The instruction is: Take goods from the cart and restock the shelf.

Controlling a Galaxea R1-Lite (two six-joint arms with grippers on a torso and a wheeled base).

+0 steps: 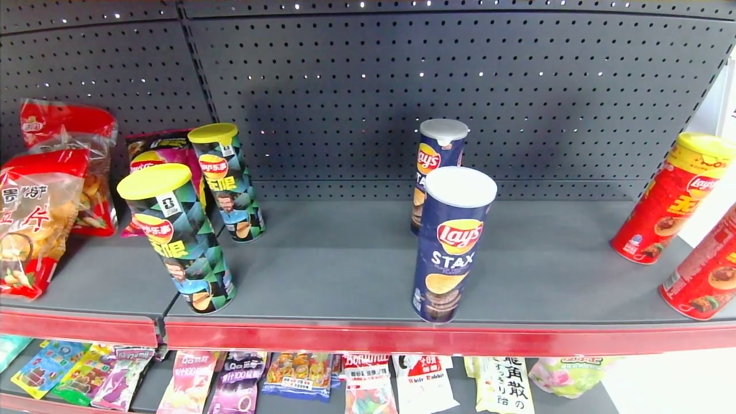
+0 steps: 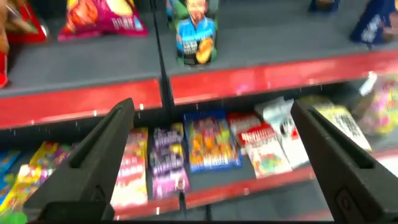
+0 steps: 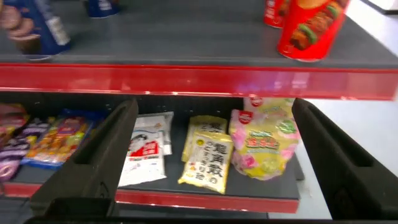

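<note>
Both arms are low in front of the racks, and both come up empty: the left end effector (image 2: pixel 211 168) has its fingers spread wide with nothing between them, and the right end effector (image 3: pixel 214 162) is spread and bare too, each facing the packets (image 1: pixel 299 374) on the lower shelf (image 3: pixel 205 200). Up top, the shelf (image 1: pixel 345 270) already carries stock. Two green-patterned cans (image 1: pixel 175 236) stand upright towards the left beside the snack bags (image 1: pixel 34 218), two blue cans (image 1: pixel 454 241) stand one behind the other in the middle, and two red cans (image 1: pixel 673 198) are at the far right. There are wide bare stretches between those groups, so by my read the restock is only partly done, and with nothing in either grip, another pick-up from the cart comes next.
</note>
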